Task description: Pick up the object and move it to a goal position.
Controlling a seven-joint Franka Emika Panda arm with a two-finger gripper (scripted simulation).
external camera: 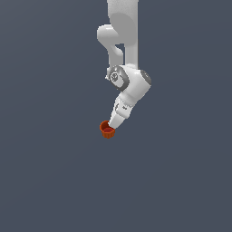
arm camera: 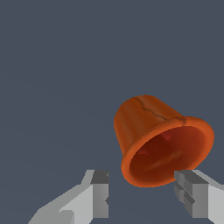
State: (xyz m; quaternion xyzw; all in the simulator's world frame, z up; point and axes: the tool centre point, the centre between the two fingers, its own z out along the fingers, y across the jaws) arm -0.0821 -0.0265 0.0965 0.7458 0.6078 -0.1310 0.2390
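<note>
The object (arm camera: 151, 127) is a small orange-red cup with a thick rim. In the wrist view it is tipped, its open mouth facing the camera. My gripper (arm camera: 142, 188) is open, with a gap between the left grey finger (arm camera: 99, 192) and the cup's rim, while the right finger overlaps the rim in the wrist view. Most of the cup lies beyond the fingertips. In the exterior view the cup (external camera: 107, 130) sits on the dark floor right at the tip of my gripper (external camera: 113, 125), and the white arm reaches down to it from the top of the picture.
A plain dark grey-blue floor (external camera: 50, 172) fills both views. No other object, container or edge shows, and no goal marker is visible.
</note>
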